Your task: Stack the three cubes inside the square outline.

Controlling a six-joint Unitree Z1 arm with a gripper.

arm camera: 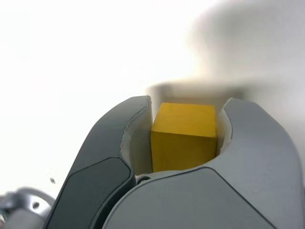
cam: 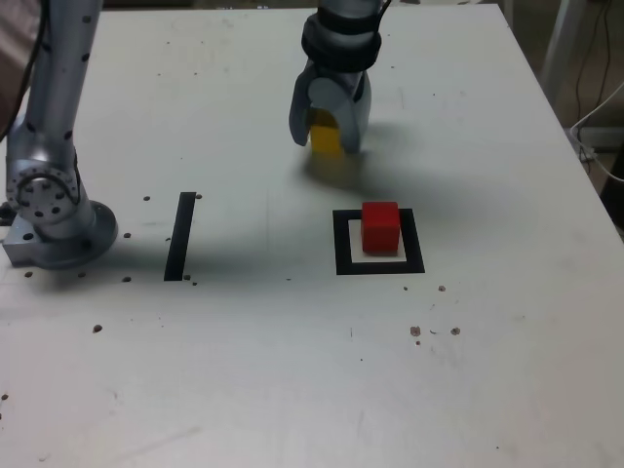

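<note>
The gripper point(cam: 329, 136) is closed on the yellow cube point(cam: 327, 140), its two curved grey fingers point(arm camera: 267, 148) clamped on opposite sides of the block. The wrist view shows the cube's top and one side face between them, with a blurred shadow beyond. In the exterior view, this cube is above the black square outline point(cam: 342, 244) and a little to its left, well apart from it; whether it touches the table point(cam: 234, 361) cannot be told. The red cube point(cam: 380, 229) stands upright within the outline, over its white centre and nearer the border on the exterior view's right. To the exterior view's left of the outline, a straight black strip point(cam: 179, 237) lies flat, slightly tilted. Farther left of the outline, past the strip, is the arm's round grey base point(cam: 73, 239). Small brown specks point(cam: 415, 331) dot the white tabletop, some just below the outline towards the exterior view's right.
</note>
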